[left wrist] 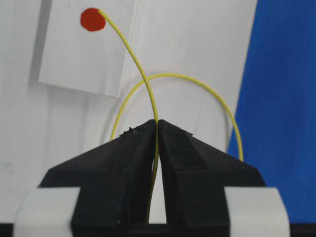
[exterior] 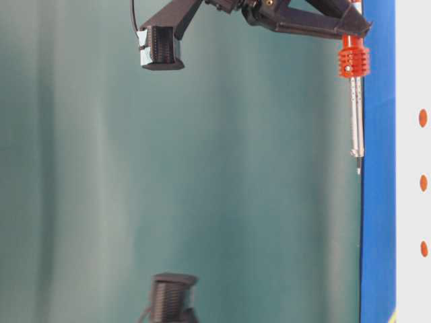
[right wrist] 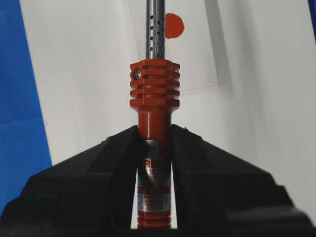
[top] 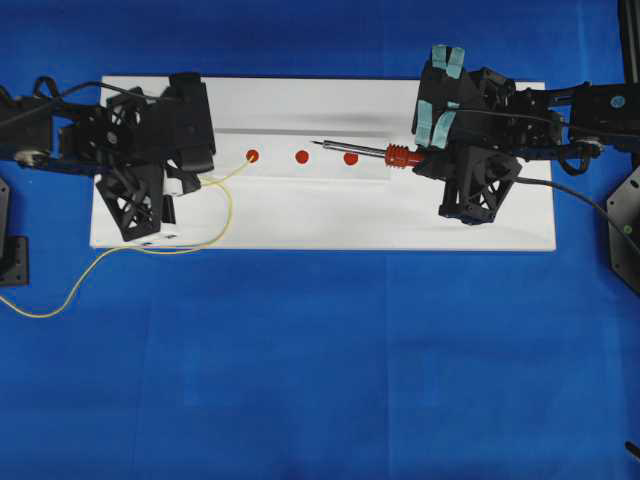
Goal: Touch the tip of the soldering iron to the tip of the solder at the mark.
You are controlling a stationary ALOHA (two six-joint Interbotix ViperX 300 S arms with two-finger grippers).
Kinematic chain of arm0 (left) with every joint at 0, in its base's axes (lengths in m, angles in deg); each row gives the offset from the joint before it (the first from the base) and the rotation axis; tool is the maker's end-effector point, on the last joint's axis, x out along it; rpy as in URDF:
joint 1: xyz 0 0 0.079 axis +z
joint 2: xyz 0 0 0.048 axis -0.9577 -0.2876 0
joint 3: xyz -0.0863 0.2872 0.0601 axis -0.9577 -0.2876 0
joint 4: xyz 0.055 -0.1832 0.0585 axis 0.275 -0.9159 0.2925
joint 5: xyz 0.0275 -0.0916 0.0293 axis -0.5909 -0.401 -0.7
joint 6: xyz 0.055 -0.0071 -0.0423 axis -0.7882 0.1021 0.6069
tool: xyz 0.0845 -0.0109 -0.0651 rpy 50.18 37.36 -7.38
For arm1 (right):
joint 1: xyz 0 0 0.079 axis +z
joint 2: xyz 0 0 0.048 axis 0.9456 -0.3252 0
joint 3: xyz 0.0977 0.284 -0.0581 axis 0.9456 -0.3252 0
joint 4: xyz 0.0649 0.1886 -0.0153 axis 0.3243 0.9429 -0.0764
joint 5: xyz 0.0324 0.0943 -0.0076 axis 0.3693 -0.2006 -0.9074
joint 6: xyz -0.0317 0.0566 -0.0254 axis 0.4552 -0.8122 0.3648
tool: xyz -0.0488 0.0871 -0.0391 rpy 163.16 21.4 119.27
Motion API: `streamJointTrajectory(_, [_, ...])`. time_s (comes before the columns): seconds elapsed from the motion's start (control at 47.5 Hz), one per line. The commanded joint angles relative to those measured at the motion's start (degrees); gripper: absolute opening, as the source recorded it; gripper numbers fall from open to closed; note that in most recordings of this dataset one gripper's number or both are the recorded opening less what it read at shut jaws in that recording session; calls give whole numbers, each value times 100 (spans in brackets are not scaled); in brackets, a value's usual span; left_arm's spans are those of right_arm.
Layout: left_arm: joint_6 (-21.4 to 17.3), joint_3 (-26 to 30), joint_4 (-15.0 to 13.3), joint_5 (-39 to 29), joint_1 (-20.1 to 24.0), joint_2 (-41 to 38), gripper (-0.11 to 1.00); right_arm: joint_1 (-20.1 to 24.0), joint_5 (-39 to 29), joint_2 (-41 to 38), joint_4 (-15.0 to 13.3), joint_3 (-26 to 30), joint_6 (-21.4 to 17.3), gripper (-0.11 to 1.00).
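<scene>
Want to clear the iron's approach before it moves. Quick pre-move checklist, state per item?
1. Left gripper shut on the solder: ok.
2. Solder tip at the leftmost red mark: ok, it sits at the mark's edge.
3. Right gripper shut on the soldering iron handle: ok.
4. Iron tip meets solder tip: not ok, the iron tip lies between the middle and right marks.
5. Path along the white board between tips: ok, nothing in the way.
6. Iron tip height above board: cannot tell.

On the orange-red pen-like soldering iron [right wrist: 154,148] I make out only "RE" on its handle label; the smaller print below is too blurred.
</scene>
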Motion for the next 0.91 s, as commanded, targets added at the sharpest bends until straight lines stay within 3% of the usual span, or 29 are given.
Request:
streamJointTrajectory(0.0, [-9, 44, 18, 176, 26, -35, 2, -9, 18, 105, -18, 158, 0, 6])
streamJointTrajectory(0.632, [167, -97, 18, 272, 132, -193, 2, -9, 35, 70, -18, 185, -26, 6])
streamJointTrajectory(0.885, [158, -97, 18, 325, 123, -193, 2, -9, -70, -229, -18, 475, -9, 6])
